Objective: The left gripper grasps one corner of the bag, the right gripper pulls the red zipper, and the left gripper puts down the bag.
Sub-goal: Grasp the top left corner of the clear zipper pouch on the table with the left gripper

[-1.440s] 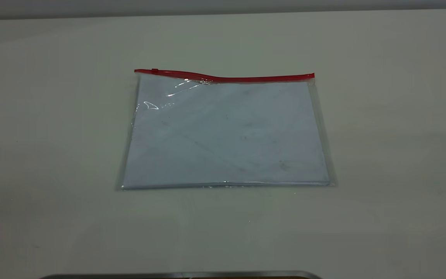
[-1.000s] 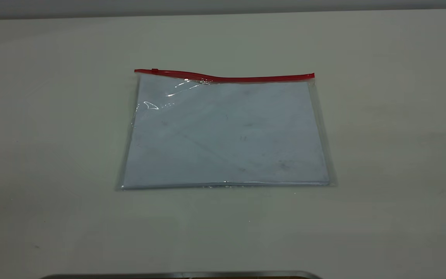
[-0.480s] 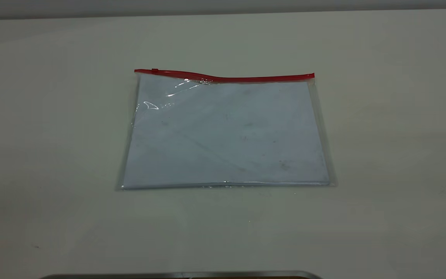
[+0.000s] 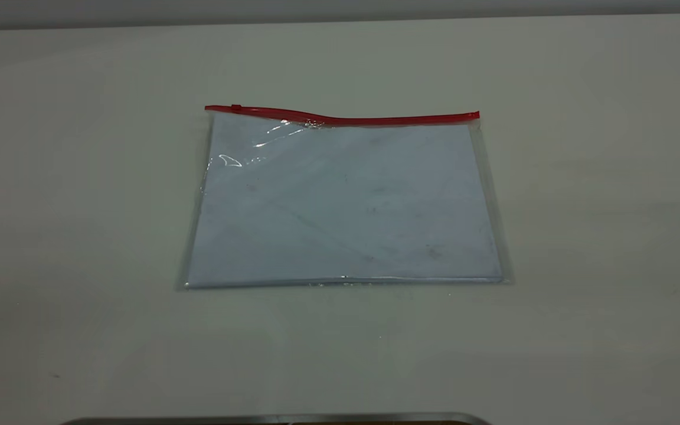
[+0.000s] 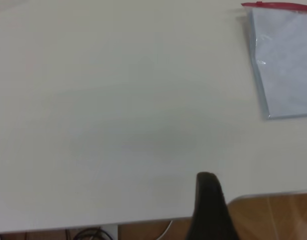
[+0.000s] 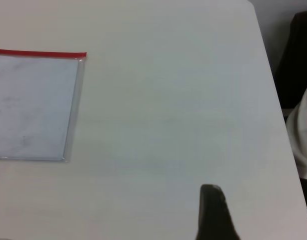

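Note:
The bag (image 4: 346,200) lies flat in the middle of the table, a clear pouch with a pale bluish sheet inside. The red zipper (image 4: 346,120) runs along its far edge, with the slider tab (image 4: 236,108) near the left end. The corner of the bag (image 4: 210,113) at that end rests on the table. Neither arm shows in the exterior view. In the left wrist view the left gripper (image 5: 207,200) is a black tip near the table's edge, far from the bag (image 5: 286,65). In the right wrist view the right gripper (image 6: 212,210) is likewise far from the bag (image 6: 33,105).
The white table (image 4: 80,236) surrounds the bag on all sides. A metal strip (image 4: 275,419) lies at the near edge. A wooden surface (image 5: 273,215) shows beyond the table edge in the left wrist view. White cloth (image 6: 301,130) lies past the table's edge in the right wrist view.

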Tool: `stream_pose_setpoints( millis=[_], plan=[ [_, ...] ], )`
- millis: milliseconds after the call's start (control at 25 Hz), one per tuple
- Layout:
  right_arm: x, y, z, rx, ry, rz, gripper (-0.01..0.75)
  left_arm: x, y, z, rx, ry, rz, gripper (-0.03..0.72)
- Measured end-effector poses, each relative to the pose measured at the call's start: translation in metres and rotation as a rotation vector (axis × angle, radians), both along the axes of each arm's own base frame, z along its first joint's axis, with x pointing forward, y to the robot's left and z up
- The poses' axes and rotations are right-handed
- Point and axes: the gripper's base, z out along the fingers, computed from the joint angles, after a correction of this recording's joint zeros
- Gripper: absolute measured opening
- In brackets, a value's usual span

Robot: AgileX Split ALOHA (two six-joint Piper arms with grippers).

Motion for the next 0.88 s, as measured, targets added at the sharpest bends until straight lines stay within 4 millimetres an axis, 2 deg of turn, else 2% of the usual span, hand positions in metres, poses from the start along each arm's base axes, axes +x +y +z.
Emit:
stream_pose_setpoints(
  millis=[120, 200, 320, 440, 640, 760, 880],
  plan=[
    [0.0, 0.0, 0.0, 0.0, -0.001, 0.0, 0.504, 0.005, 0.0, 0.016, -0.028, -0.019, 0.02, 0.582],
    [0.0, 0.0, 0.001, 0.0, -0.009, 0.0, 0.504, 0.015, 0.0, 0.034, -0.047, -0.018, 0.033, 0.582],
    [0.002, 0.0, 0.003, 0.015, -0.018, -0.009, 0.504, 0.047, 0.0, 0.062, -0.069, -0.001, 0.039, 0.582],
    [0.012, -0.001, 0.011, 0.051, 0.006, -0.031, 0.504, 0.087, -0.003, 0.075, -0.112, 0.036, 0.031, 0.582],
    [0.046, -0.002, 0.033, 0.075, 0.069, -0.039, 0.504, 0.167, -0.007, 0.063, -0.175, 0.186, 0.011, 0.582],
    [0.073, -0.001, 0.04, 0.116, 0.096, -0.031, 0.504, 0.215, -0.01, 0.041, -0.208, 0.253, 0.0, 0.582],
    [0.103, 0.003, 0.037, 0.185, 0.129, -0.003, 0.504, 0.254, -0.014, 0.018, -0.248, 0.304, -0.021, 0.582]
  ],
)
